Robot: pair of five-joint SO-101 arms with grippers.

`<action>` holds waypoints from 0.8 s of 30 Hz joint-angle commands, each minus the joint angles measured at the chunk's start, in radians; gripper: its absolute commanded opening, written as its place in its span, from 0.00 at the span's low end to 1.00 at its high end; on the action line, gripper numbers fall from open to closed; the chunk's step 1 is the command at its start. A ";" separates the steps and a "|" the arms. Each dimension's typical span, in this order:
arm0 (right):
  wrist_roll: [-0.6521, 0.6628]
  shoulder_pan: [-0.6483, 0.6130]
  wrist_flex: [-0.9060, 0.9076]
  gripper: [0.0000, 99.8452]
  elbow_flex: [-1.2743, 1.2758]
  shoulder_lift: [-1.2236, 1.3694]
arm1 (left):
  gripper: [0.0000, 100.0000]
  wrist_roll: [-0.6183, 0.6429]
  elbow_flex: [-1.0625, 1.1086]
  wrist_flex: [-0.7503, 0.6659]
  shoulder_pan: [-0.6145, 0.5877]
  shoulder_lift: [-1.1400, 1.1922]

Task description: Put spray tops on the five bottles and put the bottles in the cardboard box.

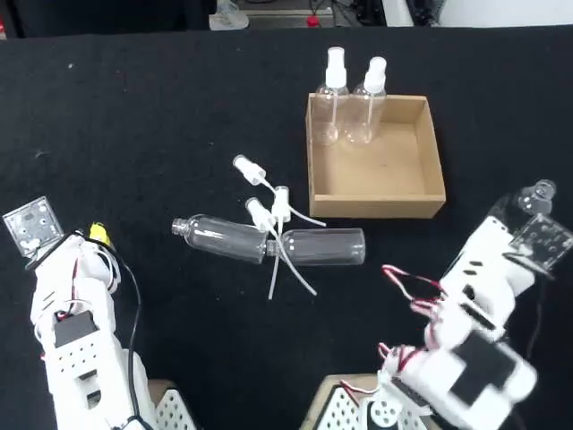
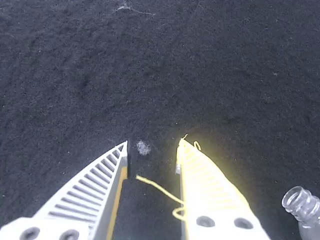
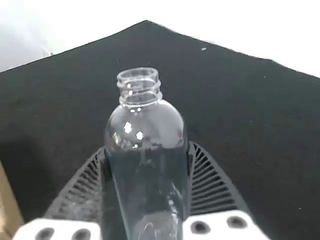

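Note:
My right gripper [image 3: 146,165] is shut on a clear capless bottle [image 3: 145,150], neck pointing away from the wrist; from above that bottle [image 1: 530,199] sits at the right of the table, beside the cardboard box [image 1: 376,194]. Two capped bottles [image 1: 351,98] stand upright in the box's far corner. Two capless bottles [image 1: 219,236] [image 1: 324,245] lie on the cloth mid-table, with three loose spray tops [image 1: 269,204] around them. My left gripper [image 2: 151,150] hovers open over bare cloth at the left, and a bottle neck [image 2: 300,202] shows near it.
The table is covered in black cloth [image 1: 134,134]. The box's near half is free of bottles. Dip tubes [image 1: 288,269] from the spray tops trail across the lying bottles. Clutter lies beyond the table's far edge.

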 commanded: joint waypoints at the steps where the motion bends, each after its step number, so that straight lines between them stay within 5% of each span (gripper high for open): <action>1: 0.003 0.020 -0.285 0.01 -0.028 0.162 | 0.16 0.008 -0.012 -0.020 0.013 -0.012; 12: 0.064 0.005 -0.713 0.07 -0.027 0.581 | 0.16 0.008 -0.012 -0.020 0.013 -0.012; 16: 0.064 0.000 -0.779 0.16 -0.025 0.634 | 0.16 0.008 -0.012 -0.020 0.013 -0.012; 24: 0.071 -0.031 -0.795 0.16 0.022 0.628 | 0.16 0.008 -0.013 -0.020 0.013 -0.012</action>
